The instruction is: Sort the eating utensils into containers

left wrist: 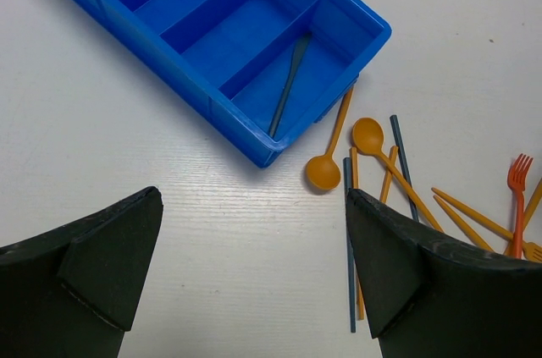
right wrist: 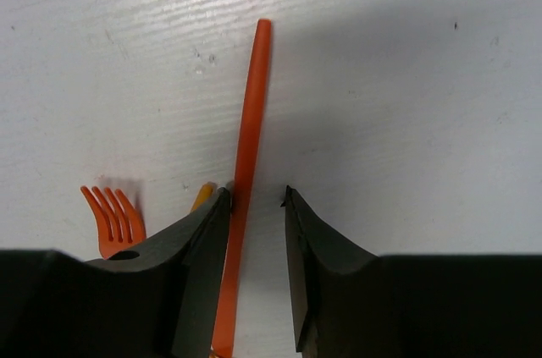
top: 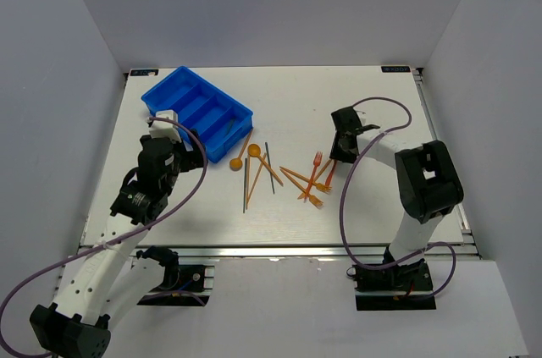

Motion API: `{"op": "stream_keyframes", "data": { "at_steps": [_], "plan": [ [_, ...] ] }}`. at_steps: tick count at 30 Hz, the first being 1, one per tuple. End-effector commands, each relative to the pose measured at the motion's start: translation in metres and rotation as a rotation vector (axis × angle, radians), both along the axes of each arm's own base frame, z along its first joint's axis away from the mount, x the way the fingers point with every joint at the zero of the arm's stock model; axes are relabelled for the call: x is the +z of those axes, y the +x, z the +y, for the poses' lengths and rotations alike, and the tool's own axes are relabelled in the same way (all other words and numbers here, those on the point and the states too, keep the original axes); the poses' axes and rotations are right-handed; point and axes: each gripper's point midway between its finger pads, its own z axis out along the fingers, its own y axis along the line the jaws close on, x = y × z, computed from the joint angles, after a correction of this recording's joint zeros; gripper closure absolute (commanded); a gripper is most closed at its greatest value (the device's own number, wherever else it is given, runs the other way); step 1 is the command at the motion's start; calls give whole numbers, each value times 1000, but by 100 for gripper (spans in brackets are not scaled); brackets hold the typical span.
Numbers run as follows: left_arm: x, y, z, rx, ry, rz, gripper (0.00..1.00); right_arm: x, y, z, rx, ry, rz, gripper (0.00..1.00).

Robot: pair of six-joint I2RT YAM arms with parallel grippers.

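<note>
The right end effector is down at the bench, jaws set narrowly astride a red-orange utensil handle, one finger touching it, a gap on the other side. The left end effector hangs wide open and empty beside the blue tray, whose end compartment holds one dark grey utensil.

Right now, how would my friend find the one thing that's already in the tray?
Find the blue tray. Look in its end compartment, the one beside the orange spoons. The thin dark grey piece lies inside it, while its neighbours all lie loose on the table.
</note>
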Motion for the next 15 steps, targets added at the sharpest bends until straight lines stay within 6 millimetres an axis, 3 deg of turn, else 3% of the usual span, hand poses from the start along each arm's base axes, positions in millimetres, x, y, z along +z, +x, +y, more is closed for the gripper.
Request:
{"op": "stream_keyframes", "data": {
  "at_steps": [1, 8, 9, 12, 15],
  "plan": [
    [8, 1, -3, -14, -17, -27, 2, -7, 11, -4, 7, 0, 31, 63],
    [8, -1, -1, -7, -14, -30, 2, -41, -16, -9, 37, -28, 157, 82],
    [8, -1, -1, -5, -14, -29, 2, -41, -16, -9, 39, -27, 158, 82],
    [7, -1, 0, -2, -10, -22, 2, -42, -26, -13, 49, -35, 175, 100],
    [7, 1, -3, -9, -22, -7, 2, -34, -31, -11, 71, -16, 157, 100]
  ]
}}
